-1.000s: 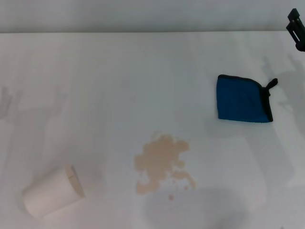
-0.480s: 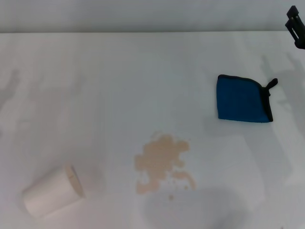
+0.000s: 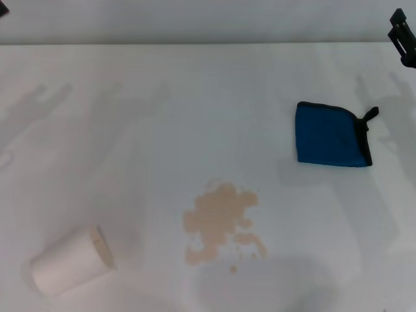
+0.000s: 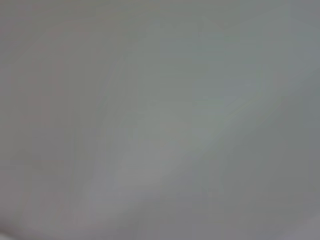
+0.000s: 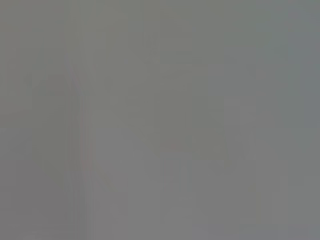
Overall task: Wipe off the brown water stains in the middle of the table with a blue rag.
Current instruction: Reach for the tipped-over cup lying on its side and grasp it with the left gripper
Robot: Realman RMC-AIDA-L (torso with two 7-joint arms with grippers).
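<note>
The blue rag (image 3: 330, 135) lies flat on the right side of the white table (image 3: 162, 117), its black loop pointing to the far right. The brown water stains (image 3: 221, 221) form a tan blotch with droplets near the middle front, well apart from the rag. Part of my right gripper (image 3: 404, 39) shows at the far right edge, above and beyond the rag, holding nothing that I can see. Only a dark sliver of my left gripper (image 3: 2, 8) shows in the far left corner. Both wrist views show plain grey surface.
A white paper cup (image 3: 70, 261) lies on its side at the front left, left of the stains. The table's far edge runs along the top of the head view.
The left arm's shadow on the table has swung to the right and toward the far edge, and a dark tip now shows in the far left corner. Rag, stains and cup have not moved.
</note>
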